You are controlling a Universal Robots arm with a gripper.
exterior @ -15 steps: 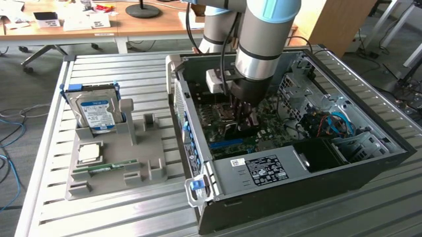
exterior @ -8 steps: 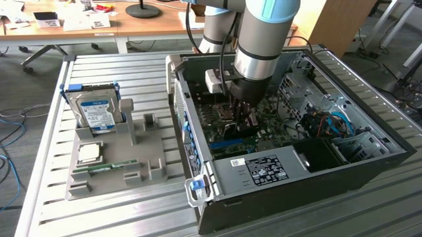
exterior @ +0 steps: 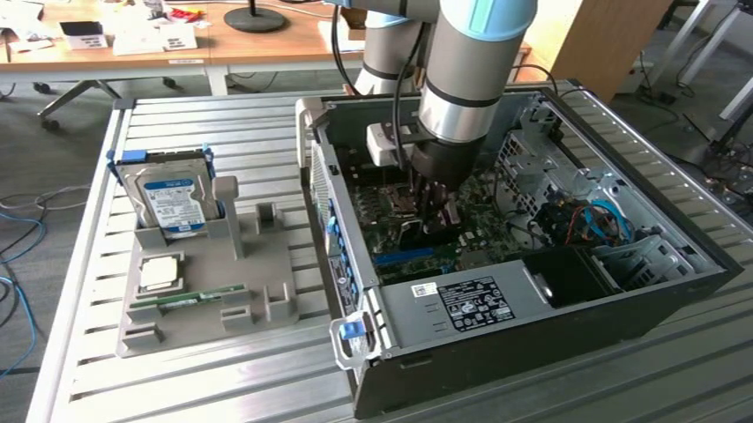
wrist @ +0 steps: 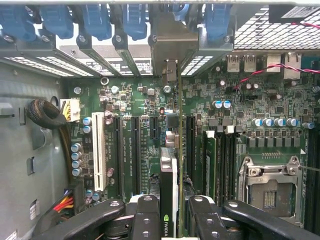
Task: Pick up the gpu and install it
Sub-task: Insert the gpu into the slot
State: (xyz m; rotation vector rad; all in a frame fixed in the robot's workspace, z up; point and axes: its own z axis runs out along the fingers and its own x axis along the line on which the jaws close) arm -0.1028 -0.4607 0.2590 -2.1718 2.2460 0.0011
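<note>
Here the arm (exterior: 471,62) reaches down into the open computer case (exterior: 506,300) that lies on its side on the slatted table (exterior: 224,370). Its gripper (wrist: 172,215) holds the gpu (wrist: 170,165), jaws pinching the card edge-on from both sides. The card stands upright over the motherboard (wrist: 140,100), in line with the black expansion slots (wrist: 136,150), its silver bracket (wrist: 172,45) up against the case's rear slot openings with the blue latches (wrist: 95,20). Whether the card's edge is seated in a slot cannot be told. A white slot (wrist: 98,150) runs beside the black ones, and the empty CPU socket (wrist: 270,185) sits on the card's other side. In the exterior view the gripper is deep inside the case, over the green board. On that view's left, close beside the case, a grey holder (exterior: 200,291) carries an upright hard drive (exterior: 171,198), a RAM stick (exterior: 189,300) standing on its long edge, and a small square chip (exterior: 161,271).
</note>
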